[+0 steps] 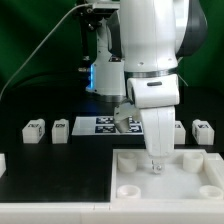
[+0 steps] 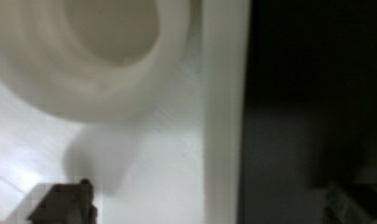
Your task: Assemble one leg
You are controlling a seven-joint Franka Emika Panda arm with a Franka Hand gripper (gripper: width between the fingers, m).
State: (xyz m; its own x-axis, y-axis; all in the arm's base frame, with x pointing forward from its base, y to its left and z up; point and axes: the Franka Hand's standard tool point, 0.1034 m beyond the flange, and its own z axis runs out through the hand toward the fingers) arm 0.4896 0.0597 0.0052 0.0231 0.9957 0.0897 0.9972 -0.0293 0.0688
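Four small white legs with tags stand in a row behind the tray: two at the exterior view's left (image 1: 35, 129) (image 1: 62, 128) and two at its right (image 1: 179, 128) (image 1: 203, 129). The large white tray (image 1: 125, 170) lies in front. My gripper (image 1: 155, 166) points down over the tray's far rim, away from every leg. In the wrist view the gripper (image 2: 206, 205) is open and holds nothing. Its dark fingertips (image 2: 64, 203) stand wide apart, one over the white tray surface (image 2: 149, 150), one over the dark table. A round corner hole (image 2: 87, 45) lies close by. No leg shows in the wrist view.
The marker board (image 1: 98, 125) lies on the black table behind the tray, between the two pairs of legs and partly hidden by my arm. White blocks sit at the table's edges at the exterior view's left (image 1: 3, 161) and right (image 1: 218, 160).
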